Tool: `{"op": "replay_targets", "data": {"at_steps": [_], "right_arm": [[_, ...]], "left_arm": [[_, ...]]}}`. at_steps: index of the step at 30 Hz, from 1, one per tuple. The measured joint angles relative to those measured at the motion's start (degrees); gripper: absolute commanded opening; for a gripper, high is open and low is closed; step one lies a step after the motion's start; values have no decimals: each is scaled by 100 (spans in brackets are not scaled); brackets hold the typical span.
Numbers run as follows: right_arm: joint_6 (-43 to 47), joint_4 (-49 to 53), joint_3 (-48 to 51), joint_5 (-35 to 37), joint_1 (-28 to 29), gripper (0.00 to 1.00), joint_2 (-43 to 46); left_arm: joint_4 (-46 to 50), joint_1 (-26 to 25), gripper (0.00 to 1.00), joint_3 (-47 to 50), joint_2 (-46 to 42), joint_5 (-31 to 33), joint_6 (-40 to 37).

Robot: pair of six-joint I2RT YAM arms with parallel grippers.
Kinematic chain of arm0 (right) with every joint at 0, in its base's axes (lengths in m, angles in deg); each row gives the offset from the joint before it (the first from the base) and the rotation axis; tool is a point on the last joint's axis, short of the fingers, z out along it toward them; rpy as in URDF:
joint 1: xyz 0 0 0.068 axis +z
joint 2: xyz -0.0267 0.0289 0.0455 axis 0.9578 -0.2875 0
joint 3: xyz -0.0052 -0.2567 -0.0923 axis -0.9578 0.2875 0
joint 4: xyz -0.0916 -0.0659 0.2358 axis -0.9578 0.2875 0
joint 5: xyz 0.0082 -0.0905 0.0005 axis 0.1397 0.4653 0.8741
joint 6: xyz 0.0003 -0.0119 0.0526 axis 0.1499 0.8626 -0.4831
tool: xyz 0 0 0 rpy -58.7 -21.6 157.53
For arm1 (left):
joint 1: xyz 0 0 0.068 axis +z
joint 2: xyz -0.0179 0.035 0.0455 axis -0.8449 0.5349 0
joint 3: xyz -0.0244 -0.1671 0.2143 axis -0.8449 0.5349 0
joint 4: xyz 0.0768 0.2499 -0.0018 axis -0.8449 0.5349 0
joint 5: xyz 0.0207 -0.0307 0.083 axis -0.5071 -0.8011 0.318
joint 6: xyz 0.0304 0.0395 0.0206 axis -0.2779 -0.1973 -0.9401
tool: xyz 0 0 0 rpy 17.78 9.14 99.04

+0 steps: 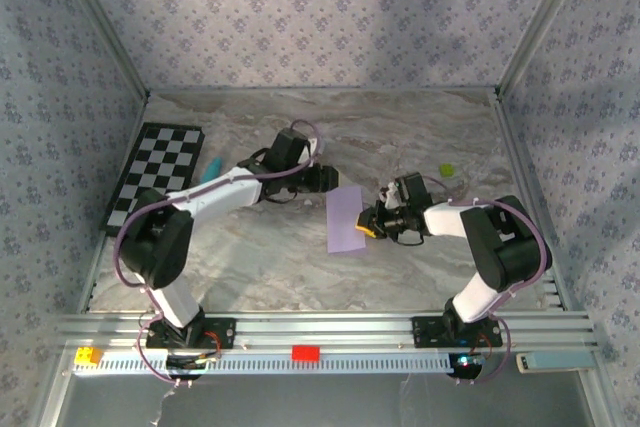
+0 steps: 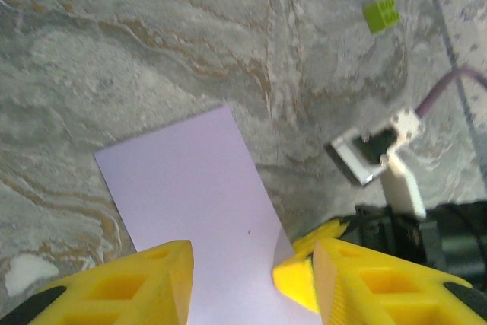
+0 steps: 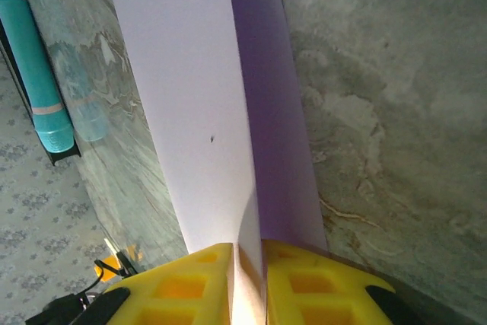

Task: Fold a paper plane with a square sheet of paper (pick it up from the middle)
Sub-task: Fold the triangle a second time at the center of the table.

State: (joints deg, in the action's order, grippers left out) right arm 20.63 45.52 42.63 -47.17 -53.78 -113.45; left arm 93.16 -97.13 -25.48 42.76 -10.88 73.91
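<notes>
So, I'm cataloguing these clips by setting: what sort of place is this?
Likely a robot lab test cell: wallpapered panels boxing in a marble-look table, aluminium mounting rail along its near edge.

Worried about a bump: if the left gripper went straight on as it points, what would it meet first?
Probably the lilac paper just ahead of its open jaws, which the right gripper straddles; depth is unclear.

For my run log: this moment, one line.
paper: folded rectangle | left gripper: open over it | right gripper: part-open astride it
</notes>
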Motion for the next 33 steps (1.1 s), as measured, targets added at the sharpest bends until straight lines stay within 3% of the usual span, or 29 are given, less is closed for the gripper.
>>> {"op": "replay_targets", "data": {"at_steps": [12,22,33], "right_arm": [[264,61,-398,-409,-195,11,-173],[352,179,-398,-479,-293,9,-186],[352,249,-398,-481,-326,8,-205]], "left_arm": [[94,-1246,47,579,-127,748,-706],[153,-2337,57,614,-175,1858,-1086],[448,-2986,63,101,380,2892,-1436]]}}
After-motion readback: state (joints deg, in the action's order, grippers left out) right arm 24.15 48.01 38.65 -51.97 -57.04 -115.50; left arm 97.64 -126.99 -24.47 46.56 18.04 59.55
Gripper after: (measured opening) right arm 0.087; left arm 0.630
